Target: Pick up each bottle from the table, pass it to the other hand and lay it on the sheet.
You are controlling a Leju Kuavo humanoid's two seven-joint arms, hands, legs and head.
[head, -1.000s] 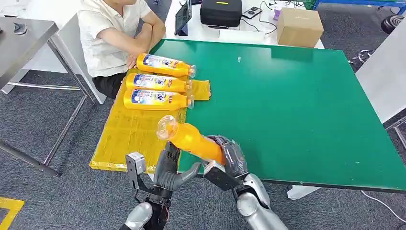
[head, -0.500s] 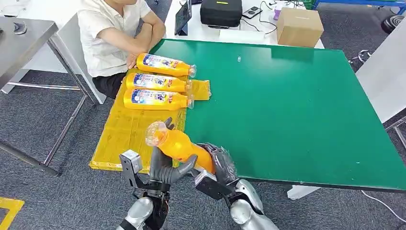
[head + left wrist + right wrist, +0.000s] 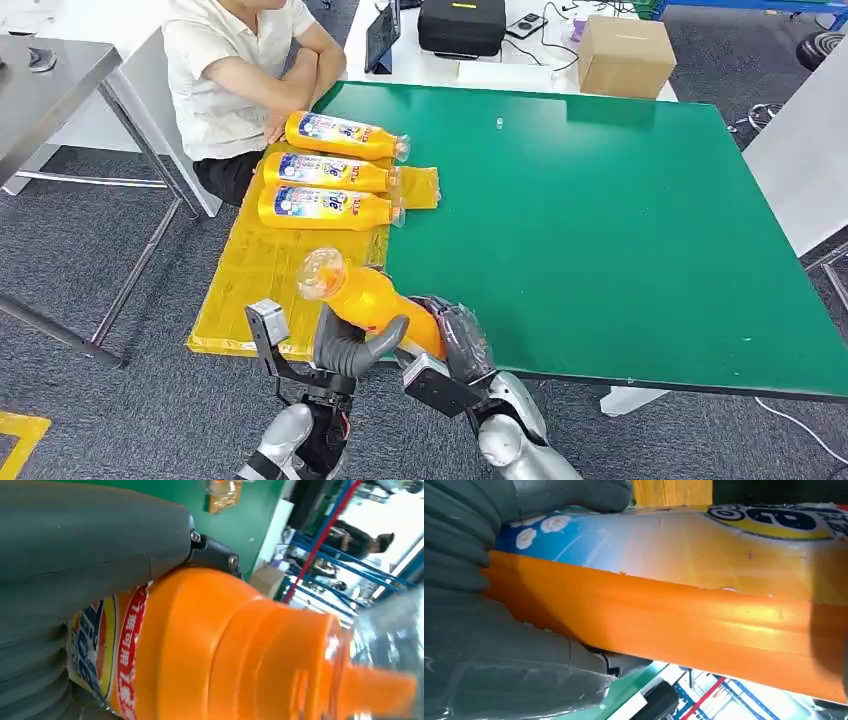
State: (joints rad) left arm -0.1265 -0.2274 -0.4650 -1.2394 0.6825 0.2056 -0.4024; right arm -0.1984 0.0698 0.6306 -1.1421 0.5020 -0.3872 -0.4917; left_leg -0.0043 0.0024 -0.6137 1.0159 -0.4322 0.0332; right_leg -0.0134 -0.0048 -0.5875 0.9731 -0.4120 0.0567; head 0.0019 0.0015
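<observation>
table: green top, the biggest thing in front of me; its near edge runs just past my hands.
sheet: yellow, laid over the table's left side and hanging past the edge; three bottles lie on it in a row, caps pointing toward the green.
person: seated at the far left corner, forearm resting just beside the farthest bottle, so i'd judge the far end of the sheet a place to keep away from.
cardboard box: on the white table beyond, with a black case; both well apart from my work.
bottle in hand: orange, tilted, clear cap end up and toward the sheet, held over the near table edge between both my hands.
handling: rigid plastic, glossy and likely slippery at the label; it looks light. the wide body is the place to hold, not the tapering neck.
right hand: fingers clamped around the bottle's lower body.
left hand: fingers wrapped on the shoulder below the neck.
free spot: bare sheet nearer me than the row.
</observation>
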